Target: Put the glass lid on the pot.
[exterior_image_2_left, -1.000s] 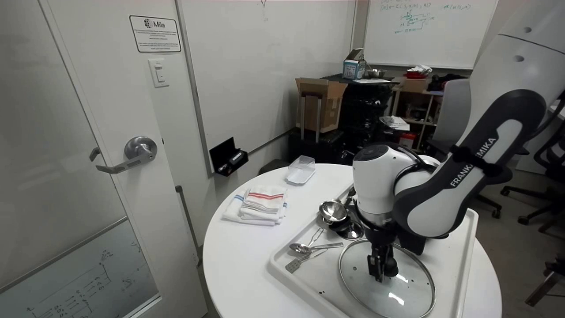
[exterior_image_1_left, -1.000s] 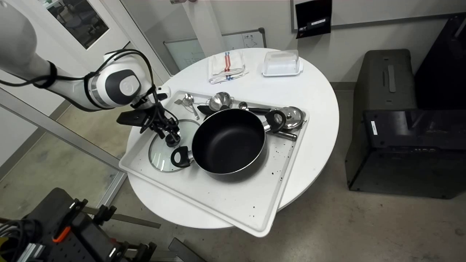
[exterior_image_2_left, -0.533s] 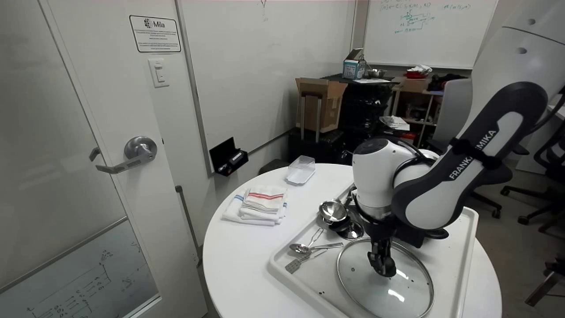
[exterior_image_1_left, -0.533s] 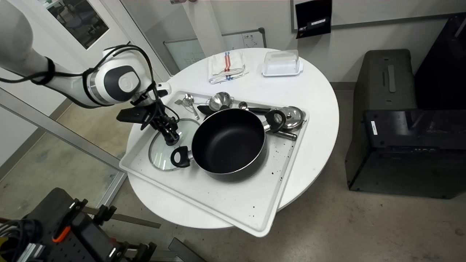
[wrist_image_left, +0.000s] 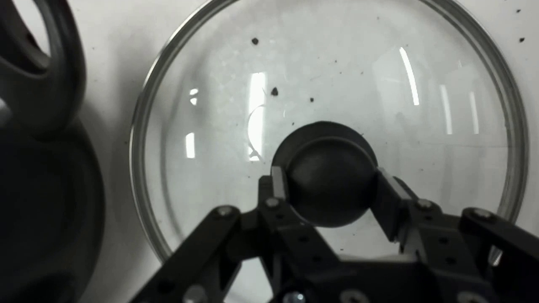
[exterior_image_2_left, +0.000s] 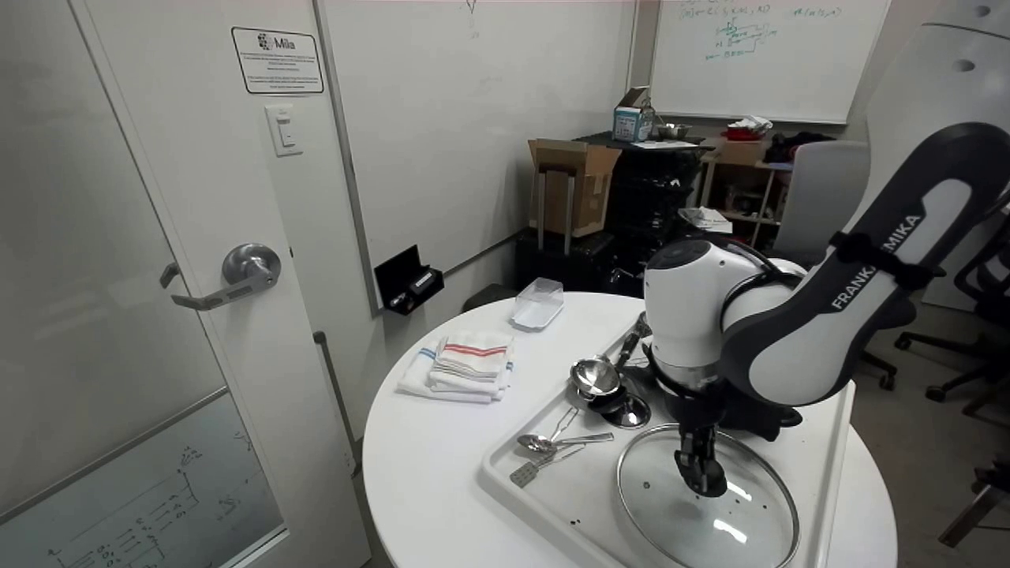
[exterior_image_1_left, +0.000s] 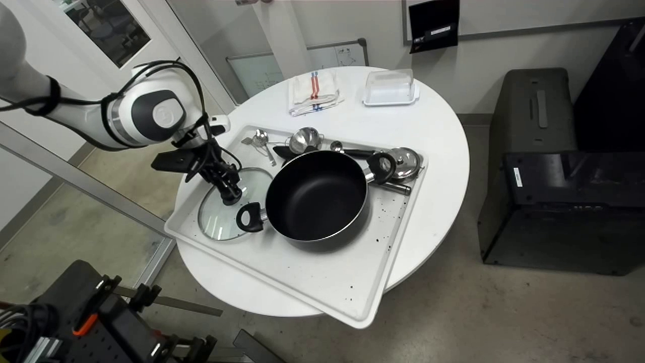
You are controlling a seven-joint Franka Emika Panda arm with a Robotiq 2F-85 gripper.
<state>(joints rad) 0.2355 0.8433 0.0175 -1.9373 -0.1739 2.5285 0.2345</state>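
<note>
- Transparent round glass lid (exterior_image_1_left: 220,214): shifted left in an exterior view; whether it is off the white tray (exterior_image_1_left: 302,272), I cannot tell.
- Round black knob (wrist_image_left: 329,174): clasped by the black gripper (wrist_image_left: 332,185); lid and gripper moved together, so the hold seems sound.
- Deep black pot (exterior_image_1_left: 316,196): unmoved, just right of the lid, uncovered; placement remains.
</note>
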